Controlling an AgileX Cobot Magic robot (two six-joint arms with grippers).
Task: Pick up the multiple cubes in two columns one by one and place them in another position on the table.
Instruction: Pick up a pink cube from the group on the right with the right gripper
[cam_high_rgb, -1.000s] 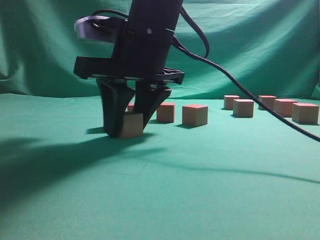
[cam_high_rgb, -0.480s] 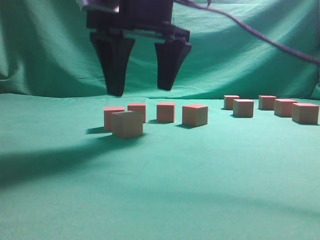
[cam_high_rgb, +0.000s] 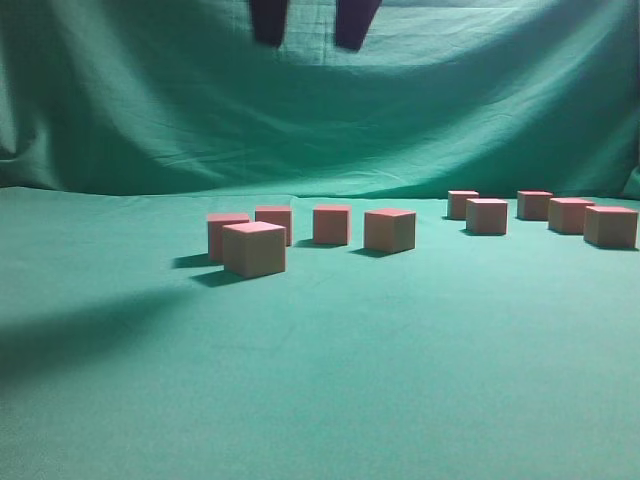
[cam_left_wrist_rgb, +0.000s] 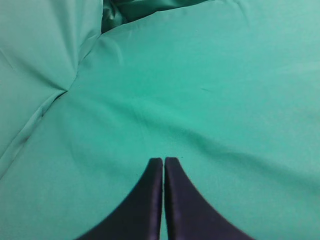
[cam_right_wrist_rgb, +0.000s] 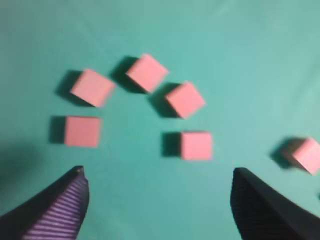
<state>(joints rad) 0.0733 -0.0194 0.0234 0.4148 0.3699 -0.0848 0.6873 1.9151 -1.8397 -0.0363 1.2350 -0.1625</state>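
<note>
Five small pinkish-red blocks with tan sides (cam_high_rgb: 254, 248) sit in a loose cluster at centre-left of the teal cloth-covered counter (cam_high_rgb: 400, 380), and we judge these the ones already moved; five more (cam_high_rgb: 487, 215) wait near the right edge, still in two short columns. Roughly half the job remains. A second ago the right pincer (cam_high_rgb: 311, 22) stood on the nearest block; now it is lifted high, spread apart and empty. Our left pincer (cam_left_wrist_rgb: 163, 167) rests clenched over bare cloth.
</note>
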